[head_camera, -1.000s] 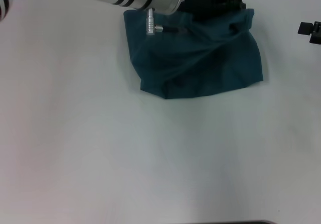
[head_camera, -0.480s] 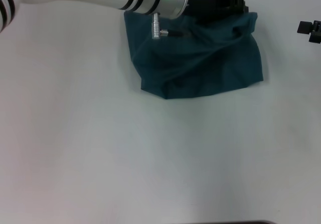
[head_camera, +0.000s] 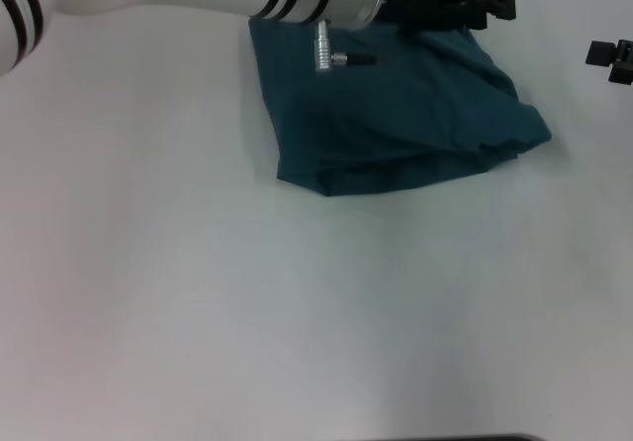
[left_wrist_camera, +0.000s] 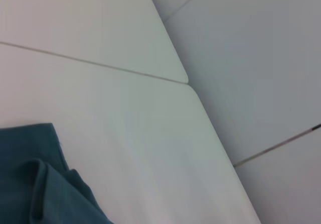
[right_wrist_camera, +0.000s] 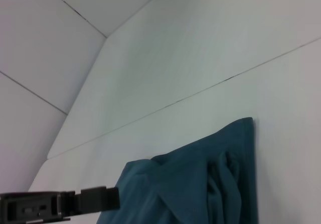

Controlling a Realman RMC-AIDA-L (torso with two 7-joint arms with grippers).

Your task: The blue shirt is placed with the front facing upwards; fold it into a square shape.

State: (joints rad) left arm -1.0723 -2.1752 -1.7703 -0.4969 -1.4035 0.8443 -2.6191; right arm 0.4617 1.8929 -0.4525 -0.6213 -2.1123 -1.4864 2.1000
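Note:
The blue shirt (head_camera: 396, 115) lies as a folded, roughly rectangular bundle at the far middle of the white table (head_camera: 297, 312), its right corner sticking out to the right. My left arm reaches across from the left, and its black left gripper (head_camera: 490, 1) hovers over the shirt's far right edge. In the left wrist view a wrinkled corner of the shirt (left_wrist_camera: 30, 194) shows. The right wrist view has the shirt (right_wrist_camera: 200, 184) with the left gripper (right_wrist_camera: 95, 198) beside it. My right gripper (head_camera: 618, 60) sits parked at the right edge of the head view.
The table's corner and edge (left_wrist_camera: 193, 91) lie close beyond the shirt, with grey tiled floor (left_wrist_camera: 261, 58) past it. A seam line (right_wrist_camera: 210, 86) runs across the tabletop.
The left gripper has moved right and farther back. The shirt's raised right side has dropped flat, and its lower right corner now spreads out to the right.

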